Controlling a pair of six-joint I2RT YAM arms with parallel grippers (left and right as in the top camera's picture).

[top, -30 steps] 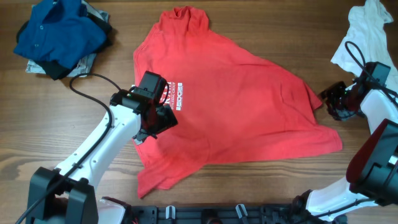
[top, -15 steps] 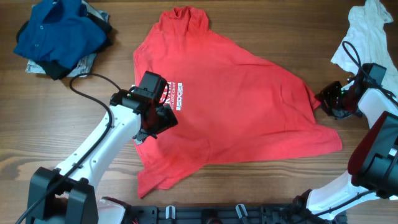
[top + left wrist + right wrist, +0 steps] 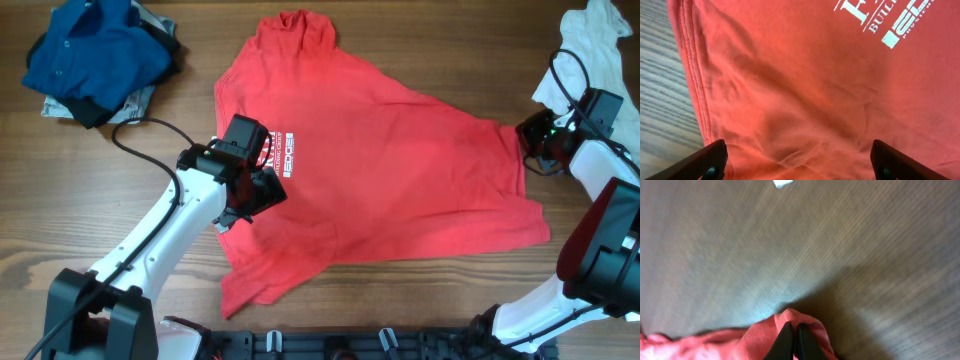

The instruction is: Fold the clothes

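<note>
The red cotton T-shirt with white chest lettering point(image 3: 370, 170) lies print-up across the middle of the wooden table point(image 3: 440, 40), apparently being drawn flat ahead of a first fold. Near the right edge of the overhead frame, the right jaws are pressed together on a small peak of the shirt's fabric at its right corner, seemingly to pull that side taut. The left jaws stand wide apart, their fingertips point(image 3: 715, 156) poised over the cloth beside the left seam, holding nothing and probably placed to pin or take that edge. The white left arm point(image 3: 185, 225) covers part of the shirt's lower left. The right wrist view is smeared, so how much cloth is pinched is unclear. The crumpled blue shirt point(image 3: 95, 50) at upper left hides darker garments beneath, and the white garment point(image 3: 590, 50) at upper right is cut off.
</note>
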